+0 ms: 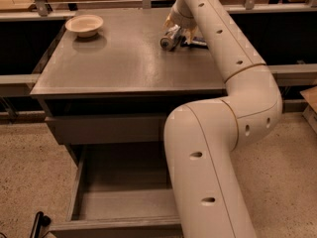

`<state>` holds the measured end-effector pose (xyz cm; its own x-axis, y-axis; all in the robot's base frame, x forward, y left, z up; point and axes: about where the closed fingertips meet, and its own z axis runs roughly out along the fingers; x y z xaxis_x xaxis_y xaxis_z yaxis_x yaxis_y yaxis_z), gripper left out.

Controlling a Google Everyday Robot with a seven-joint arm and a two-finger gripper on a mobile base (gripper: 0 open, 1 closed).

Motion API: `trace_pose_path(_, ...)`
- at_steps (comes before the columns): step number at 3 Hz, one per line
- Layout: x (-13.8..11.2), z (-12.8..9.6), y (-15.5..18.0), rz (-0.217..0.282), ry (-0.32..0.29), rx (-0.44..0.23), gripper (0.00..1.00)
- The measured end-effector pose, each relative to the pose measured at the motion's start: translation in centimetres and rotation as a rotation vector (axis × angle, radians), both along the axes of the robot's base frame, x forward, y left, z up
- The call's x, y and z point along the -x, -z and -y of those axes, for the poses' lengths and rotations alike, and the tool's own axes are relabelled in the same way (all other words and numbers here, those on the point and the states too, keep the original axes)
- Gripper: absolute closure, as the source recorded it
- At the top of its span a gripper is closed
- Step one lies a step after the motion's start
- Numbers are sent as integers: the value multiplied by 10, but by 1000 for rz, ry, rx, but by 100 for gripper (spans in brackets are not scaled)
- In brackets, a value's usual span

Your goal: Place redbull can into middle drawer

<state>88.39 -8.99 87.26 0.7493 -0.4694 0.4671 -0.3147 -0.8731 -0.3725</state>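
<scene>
The redbull can (170, 37) lies on its side on the grey cabinet top, at the back right, with its shiny round end facing me. My gripper (179, 28) is down over the can's far end, at the tip of the white arm that reaches across the top from the right. The middle drawer (94, 205) is pulled open at the bottom of the view, and the part of its flat grey floor that shows is bare. My arm's big lower link hides the drawer's right side.
A cream bowl (84, 24) stands at the back left of the cabinet top (119, 63). A flat dark packet (198, 43) lies just right of the can. A plain grey front panel (99, 129) sits above the open drawer. A black object (39, 222) is on the floor at bottom left.
</scene>
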Motion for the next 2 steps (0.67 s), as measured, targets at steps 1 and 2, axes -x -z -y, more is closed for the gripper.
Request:
trace_pose_path(1,-3,-8,10,-13,-13,6,37)
trace_pose_path(2,-3,-13,14,-20,-24,4,37)
